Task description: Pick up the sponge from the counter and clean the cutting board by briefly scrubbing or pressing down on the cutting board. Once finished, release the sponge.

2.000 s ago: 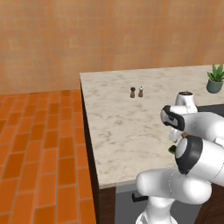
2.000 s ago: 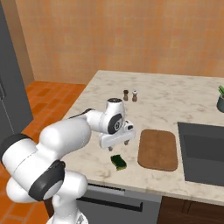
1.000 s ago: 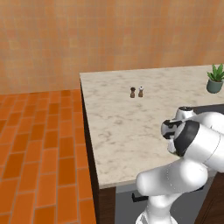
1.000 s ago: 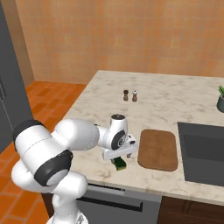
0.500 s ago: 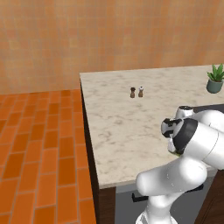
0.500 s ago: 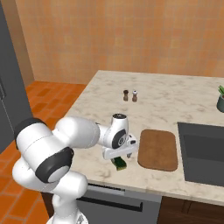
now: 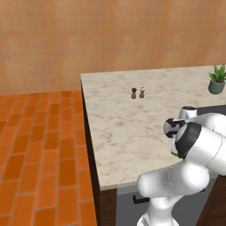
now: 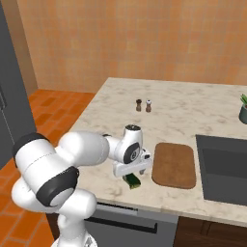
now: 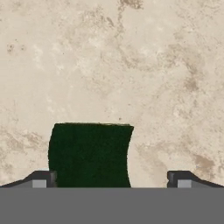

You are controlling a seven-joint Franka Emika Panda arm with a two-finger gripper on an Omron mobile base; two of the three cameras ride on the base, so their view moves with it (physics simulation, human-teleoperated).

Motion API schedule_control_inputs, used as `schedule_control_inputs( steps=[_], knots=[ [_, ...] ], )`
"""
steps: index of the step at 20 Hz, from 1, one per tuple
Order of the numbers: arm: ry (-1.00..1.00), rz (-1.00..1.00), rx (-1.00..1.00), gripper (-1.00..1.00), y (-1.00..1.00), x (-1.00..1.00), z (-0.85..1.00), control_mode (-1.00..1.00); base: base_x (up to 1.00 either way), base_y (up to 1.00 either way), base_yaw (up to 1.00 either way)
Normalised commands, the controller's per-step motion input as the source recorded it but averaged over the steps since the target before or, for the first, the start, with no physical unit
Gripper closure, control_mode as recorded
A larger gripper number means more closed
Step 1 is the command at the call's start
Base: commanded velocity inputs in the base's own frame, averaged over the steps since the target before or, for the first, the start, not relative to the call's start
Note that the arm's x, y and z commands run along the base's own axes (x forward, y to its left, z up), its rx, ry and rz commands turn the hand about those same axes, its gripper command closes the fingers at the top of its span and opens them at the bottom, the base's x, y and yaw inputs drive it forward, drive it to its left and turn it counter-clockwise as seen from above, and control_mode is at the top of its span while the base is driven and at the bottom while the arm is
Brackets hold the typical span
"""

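The sponge (image 9: 89, 155) lies flat on the counter (image 9: 144, 65), its dark green face up, close to the front edge. My gripper (image 9: 111, 181) is down over it and open; the sponge sits between the fingertips (image 9: 43, 179), nearer the left one, with a gap to the right one. From the right base view the hand (image 8: 131, 170) covers only the back edge of the sponge; most of the sponge (image 8: 133, 181) shows in front of it. The reddish-brown cutting board (image 8: 174, 164) lies flat just right of the hand. My white arm crosses the counter (image 7: 132, 128) in the left base view.
Two small shakers (image 8: 143, 105) stand further back on the counter. A dark sink (image 8: 224, 166) is sunk in right of the board, and a potted plant (image 7: 216, 80) stands at the far right. The counter's front edge (image 8: 159, 205) runs just below the sponge.
The hand has come down from above the sponge to counter level around it. Over the last half second it has barely moved, and the jaws stay wide.
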Motion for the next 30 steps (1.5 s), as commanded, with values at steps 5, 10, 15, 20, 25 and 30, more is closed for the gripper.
schedule_control_inputs(
  steps=[5,10,15,20,25,30],
  knots=[
    [-0.01,0.07,0.0,-1.0,0.17,-0.08,0.02,-1.0,0.0,0.0,0.0],
    [0.0,0.02,0.0,-1.0,0.05,0.01,0.0,-1.0,0.0,0.0,0.0],
    [0.0,0.0,0.0,-1.0,-0.04,0.0,-0.09,-1.0,0.0,0.0,0.0],
    [0.0,0.0,0.0,-1.0,0.0,0.0,-0.18,-1.0,0.0,0.0,0.0],
    [0.0,0.0,0.0,-1.0,0.0,0.0,-0.03,-1.0,0.0,0.0,0.0],
    [0.0,0.0,0.0,1.0,0.0,0.0,0.0,-1.0,0.0,0.0,0.0]
  ],
)
